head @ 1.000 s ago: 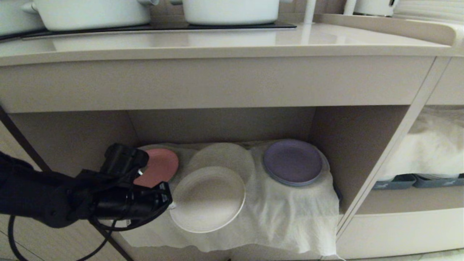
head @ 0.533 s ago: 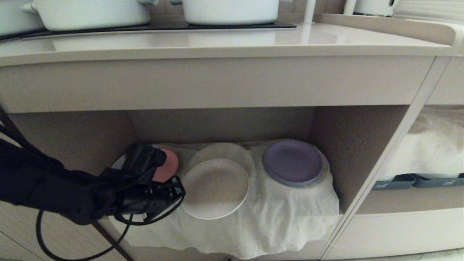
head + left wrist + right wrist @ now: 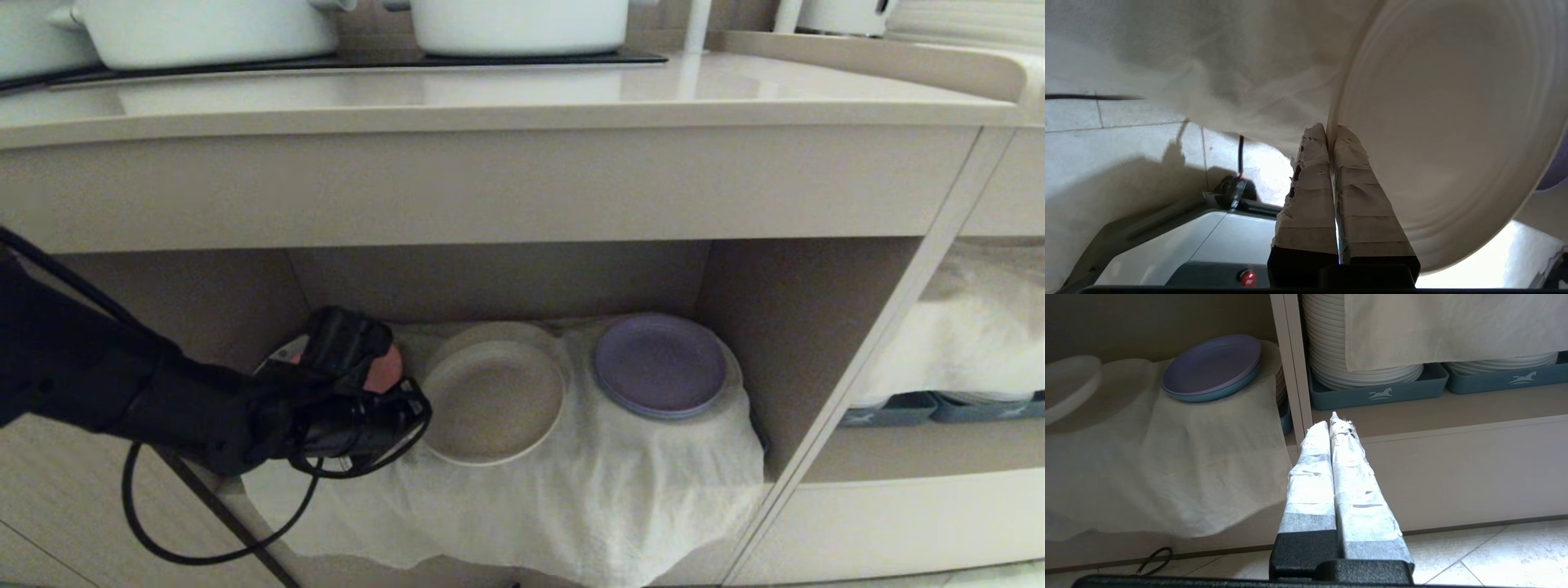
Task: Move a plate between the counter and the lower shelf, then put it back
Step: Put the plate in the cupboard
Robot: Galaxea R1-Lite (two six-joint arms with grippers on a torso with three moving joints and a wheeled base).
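Plate [image 3: 493, 402], small, round and cream-beige, sits inside the lower shelf [image 3: 800, 327], level above the wrinkled white cloth [image 3: 620, 490] that drapes the shelf floor and hangs over its front edge. My left gripper [image 3: 1331, 134] is clamped on the plate's rim at its left side, one taped finger on each face of the rim. A pink plate [image 3: 385, 369] shows just behind my left wrist, and a purple plate [image 3: 660, 364] lies on the cloth to the right, apart from the held plate. The bench [image 3: 490, 98] above carries white pots [image 3: 204, 28] on a black hob panel [image 3: 490, 59]. My right gripper [image 3: 1334, 428] hangs outside the shelf with its fingers pressed together, holding nothing, in front of the neighbouring recess with stacked white plates [image 3: 1363, 371] in teal-blue trays [image 3: 1376, 394].
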